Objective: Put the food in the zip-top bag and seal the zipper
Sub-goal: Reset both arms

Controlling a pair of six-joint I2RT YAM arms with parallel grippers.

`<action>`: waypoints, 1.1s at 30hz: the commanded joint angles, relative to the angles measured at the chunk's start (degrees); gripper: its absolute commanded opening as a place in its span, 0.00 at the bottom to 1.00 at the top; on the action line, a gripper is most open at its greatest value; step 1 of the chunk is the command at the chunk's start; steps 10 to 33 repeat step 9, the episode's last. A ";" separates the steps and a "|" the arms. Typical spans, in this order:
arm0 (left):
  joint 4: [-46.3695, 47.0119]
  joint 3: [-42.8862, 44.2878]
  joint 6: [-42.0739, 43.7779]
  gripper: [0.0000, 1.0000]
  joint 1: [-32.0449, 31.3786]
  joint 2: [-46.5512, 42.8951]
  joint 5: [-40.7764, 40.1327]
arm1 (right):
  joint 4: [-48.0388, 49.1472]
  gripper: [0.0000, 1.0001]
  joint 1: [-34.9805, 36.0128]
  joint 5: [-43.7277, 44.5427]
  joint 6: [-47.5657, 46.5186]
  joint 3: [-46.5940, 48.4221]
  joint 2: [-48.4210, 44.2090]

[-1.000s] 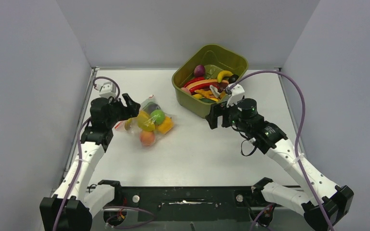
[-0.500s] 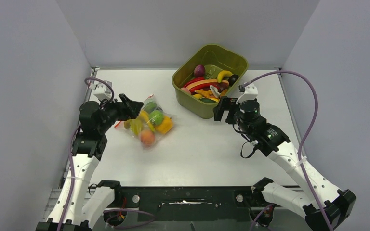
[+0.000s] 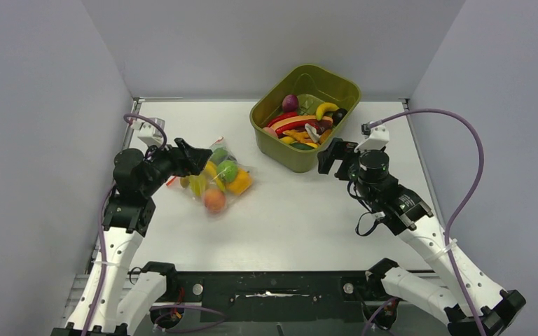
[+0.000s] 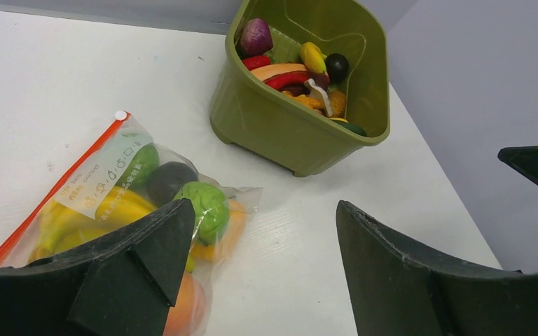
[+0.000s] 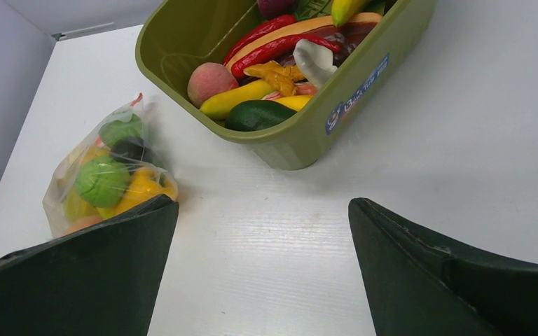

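Both arms are retreating outward, the right gripper point(image 3: 331, 155) drifting away from the tub point(image 3: 291, 159) and the left gripper point(image 3: 195, 158) hovering over the bag's point(image 3: 218, 203) edge. All fingers are spreading wide, gripping nothing. The bag is lying left of the tub, food point(image 3: 228, 170) inside.

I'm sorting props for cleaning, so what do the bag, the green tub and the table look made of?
Bag: thin clear plastic film, glossy; it crinkles and is see-through.
Tub: probably rigid moulded plastic, olive, smooth with a soft sheen on its rounded wall.
Table: white, matte, faintly grained in the close views; laminate or painted board, cannot tell which.
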 commanded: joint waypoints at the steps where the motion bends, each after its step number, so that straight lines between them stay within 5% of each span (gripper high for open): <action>1: 2.54 0.96 -0.02 0.74 -0.33 -1.33 1.16 | 2.61 0.98 -0.09 1.91 1.29 1.94 -1.17; 33: 2.56 0.68 -0.07 0.74 -0.42 -1.70 0.39 | 1.62 0.98 -0.10 1.68 2.02 2.39 -0.94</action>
